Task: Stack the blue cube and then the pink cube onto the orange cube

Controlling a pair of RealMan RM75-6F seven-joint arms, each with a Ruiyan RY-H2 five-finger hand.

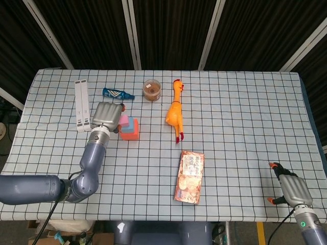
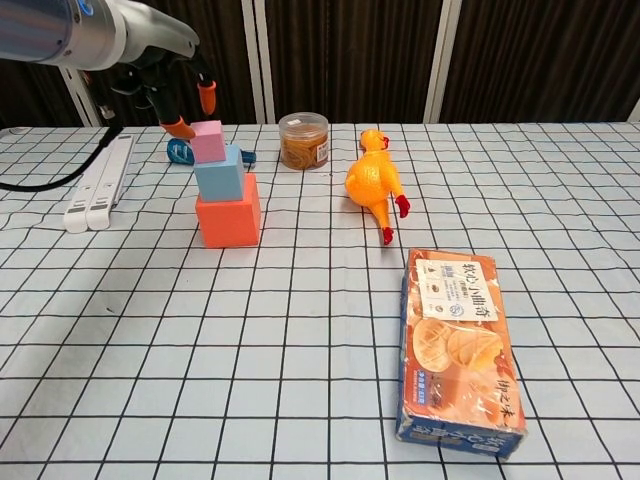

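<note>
I had the three cubes stacked toward the table's point(image 2: 120, 330) nine o'clock side: the orange cube point(image 2: 228, 210) sat on the checked cloth, the blue cube point(image 2: 220, 172) rested on top of it, and the pink cube point(image 2: 207, 141) sat on the blue one, turned a little askew. From the head camera the stack point(image 1: 129, 127) showed as one cluster just right of my left robot hand point(image 1: 107, 116).

In the chest view the left robot hand point(image 2: 180, 95) hung just at the pink cube's ten o'clock, its orange-tipped fingers point(image 2: 207, 96) spread apart. One fingertip lay very near the cube's upper left corner; I could not tell whether it touched. The hand gripped nothing.

My right robot hand point(image 1: 290, 188) sat well apart at the table's near right corner, around five o'clock, fingers apart and holding nothing.

Beyond the stack, toward twelve o'clock, lay a small blue bottle point(image 1: 117, 93) on its side and a round lidded jar point(image 2: 304, 140). A rubber chicken point(image 2: 374, 183) lay at the stack's three o'clock. A white folded laptop stand lay at the nine o'clock edge, and a snack box point(image 2: 462, 340) lay flat nearer to me.
</note>
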